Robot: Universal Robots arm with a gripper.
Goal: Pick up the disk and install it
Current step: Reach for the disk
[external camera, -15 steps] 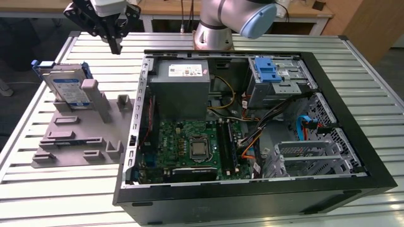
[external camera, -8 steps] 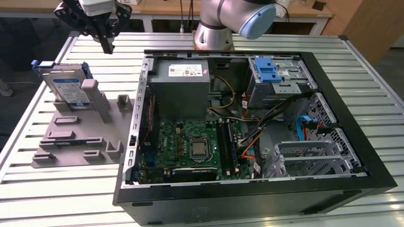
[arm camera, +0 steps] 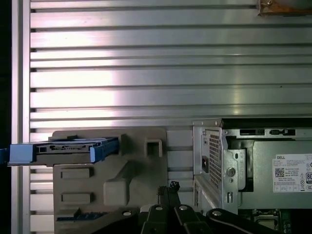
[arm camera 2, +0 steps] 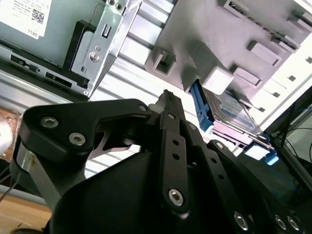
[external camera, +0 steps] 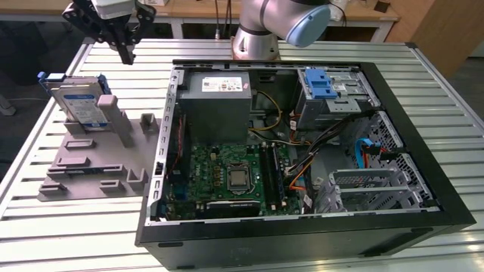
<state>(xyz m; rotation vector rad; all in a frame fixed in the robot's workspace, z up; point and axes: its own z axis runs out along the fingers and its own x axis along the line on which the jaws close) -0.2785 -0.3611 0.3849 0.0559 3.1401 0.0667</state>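
The disk (external camera: 81, 105) is a silver-grey drive with a blue-and-white label and a blue frame. It stands on edge in a grey holder (external camera: 90, 167) on the exterior view's left. Both wrist views show it too, as the disk (arm camera 2: 233, 113) and edge-on as the disk (arm camera: 63, 148). My gripper (external camera: 126, 56) hangs in the air above and behind the disk, apart from it, fingers together and holding nothing. Its black fingertips (arm camera 2: 168, 97) come to one point, and the gripper (arm camera: 171, 186) appears over the holder's edge.
An open black computer case (external camera: 423, 170) lies flat on the slatted metal table (external camera: 76, 226). Inside are a grey power supply (external camera: 219, 107), a green board (external camera: 234, 175) and a silver drive cage with a blue latch (external camera: 327, 90). The arm's base (external camera: 257, 39) stands behind the case.
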